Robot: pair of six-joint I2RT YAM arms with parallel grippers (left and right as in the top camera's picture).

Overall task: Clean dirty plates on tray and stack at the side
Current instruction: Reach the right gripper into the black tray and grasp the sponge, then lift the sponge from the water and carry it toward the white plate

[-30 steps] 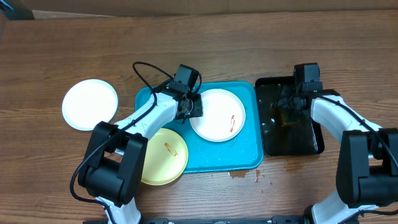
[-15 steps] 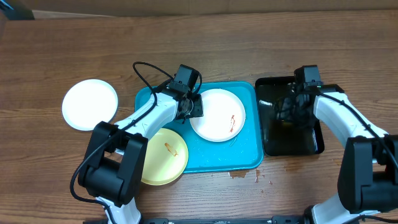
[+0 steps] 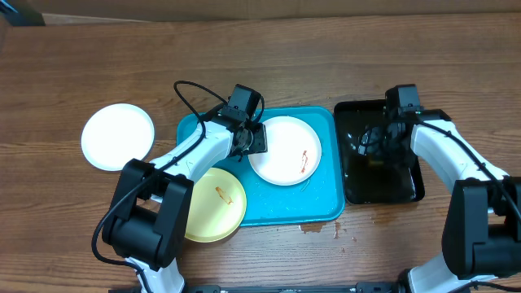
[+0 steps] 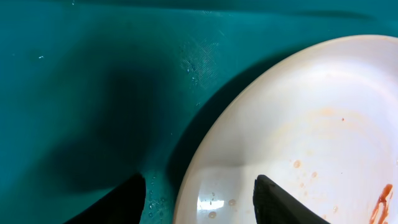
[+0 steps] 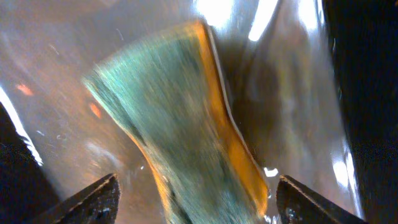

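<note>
On the turquoise tray lies a white plate with a red smear. My left gripper is at its left rim and is open. One of its fingers is over the tray floor and the other is over the plate, neither pressing it. A pale yellow plate with an orange smear overlaps the tray's lower left edge. A clean-looking white plate rests on the table to the left. My right gripper is open over a green and yellow sponge.
The glossy black tray stands right of the turquoise one, with the right gripper low inside it. Brown drips mark the table just below the turquoise tray. The table's front edge is near the arm bases.
My right gripper has opened wide, and the sponge now lies free between its fingers. My left gripper's fingers have spread slightly at the plate rim. The plates have not moved.
</note>
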